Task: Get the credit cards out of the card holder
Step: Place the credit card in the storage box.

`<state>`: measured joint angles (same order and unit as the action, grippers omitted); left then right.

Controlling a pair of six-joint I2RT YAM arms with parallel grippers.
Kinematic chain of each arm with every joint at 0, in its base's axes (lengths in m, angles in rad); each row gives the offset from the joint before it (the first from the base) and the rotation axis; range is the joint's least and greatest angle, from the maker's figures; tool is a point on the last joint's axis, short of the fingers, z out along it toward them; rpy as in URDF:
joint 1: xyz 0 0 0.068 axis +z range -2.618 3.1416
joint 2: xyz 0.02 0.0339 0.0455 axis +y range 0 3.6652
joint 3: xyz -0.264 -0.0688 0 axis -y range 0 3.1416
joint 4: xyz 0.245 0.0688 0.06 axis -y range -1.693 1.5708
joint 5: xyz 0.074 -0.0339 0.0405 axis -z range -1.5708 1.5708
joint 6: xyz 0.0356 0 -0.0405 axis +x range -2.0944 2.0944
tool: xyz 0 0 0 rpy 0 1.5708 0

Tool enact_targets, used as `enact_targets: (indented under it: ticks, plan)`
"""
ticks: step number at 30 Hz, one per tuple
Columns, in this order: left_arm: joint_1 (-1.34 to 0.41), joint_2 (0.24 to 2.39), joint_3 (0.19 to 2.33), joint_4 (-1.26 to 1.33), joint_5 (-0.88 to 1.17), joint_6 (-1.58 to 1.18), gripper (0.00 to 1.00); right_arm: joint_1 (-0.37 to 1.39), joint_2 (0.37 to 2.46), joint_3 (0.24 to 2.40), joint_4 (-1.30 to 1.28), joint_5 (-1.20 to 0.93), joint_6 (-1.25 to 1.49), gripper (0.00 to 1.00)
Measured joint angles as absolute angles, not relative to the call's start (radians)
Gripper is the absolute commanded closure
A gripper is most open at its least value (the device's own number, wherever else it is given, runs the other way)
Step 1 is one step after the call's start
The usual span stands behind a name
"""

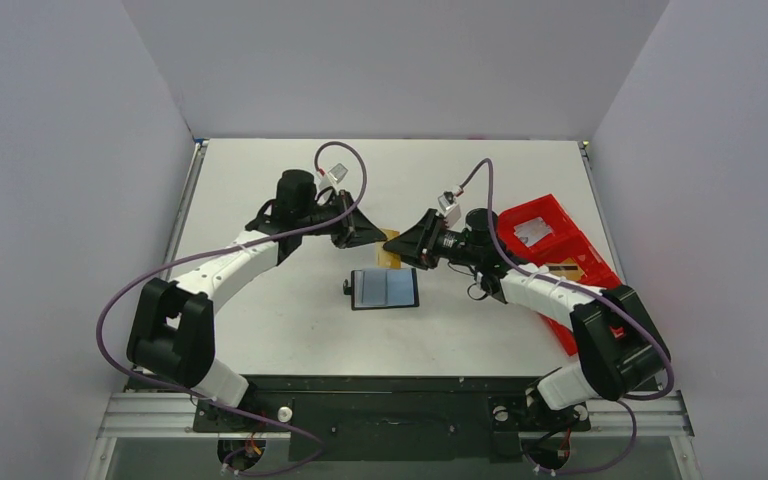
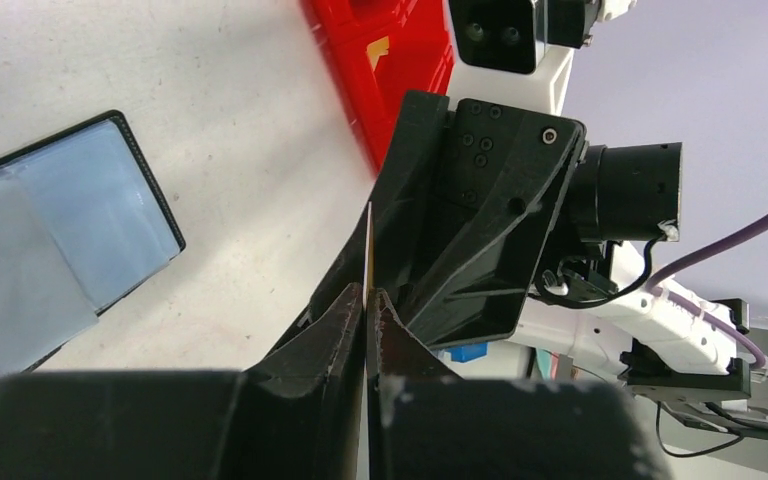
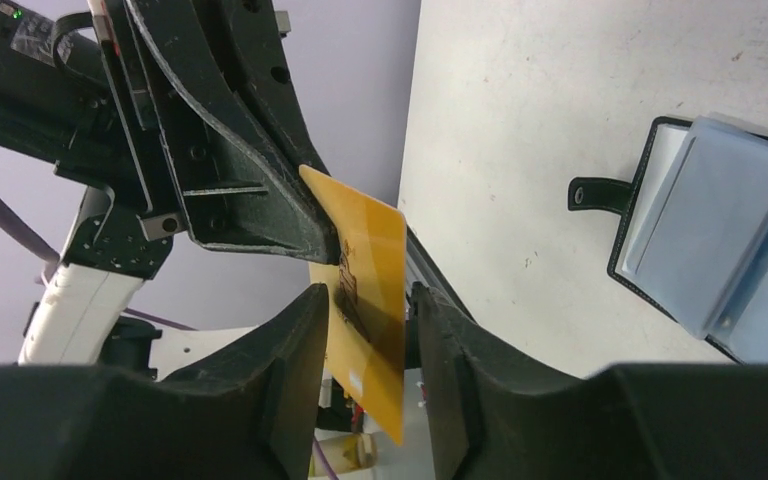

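While the two grippers are meeting in the air over the middle of the table (image 1: pixel 260 180), they are sharing one yellow card (image 3: pixel 365 250). The left gripper (image 2: pixel 368 295) is pinching the card's thin edge, with its fingers pressed tight on it. The right gripper (image 3: pixel 370 300) is sitting around the same card, but its fingers are standing apart with a little gap on each side, so it is not squeezing.

The card holder (image 1: pixel 385 288) is lying open and flat on the table, just on the near side of the grippers. Its blue-grey inside is facing up, and its small black tab (image 3: pixel 600 192) is sticking out to the left. The red tray (image 1: pixel 550 245) is sitting on the right.

Only one gripper is really holding the card, and it looks like only by a small bit. If the right gripper is bumping the card while pulling away, the card could be twisting loose and falling flat on the table, where it is hard to pick up.
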<state>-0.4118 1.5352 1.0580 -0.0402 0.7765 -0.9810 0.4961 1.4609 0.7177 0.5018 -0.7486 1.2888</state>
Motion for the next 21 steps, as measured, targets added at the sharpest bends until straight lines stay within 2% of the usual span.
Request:
enact_targets:
  ticks: [3,21]
  plan:
    - [-0.413,1.534,1.036,0.010,0.783,-1.016,1.00,0.515,1.466,0.718,0.511,-0.747,1.288,0.60]
    - [-0.403,1.534,0.954,0.219,0.786,-1.176,1.00,0.547,1.470,0.655,0.663,-0.723,1.361,0.78]
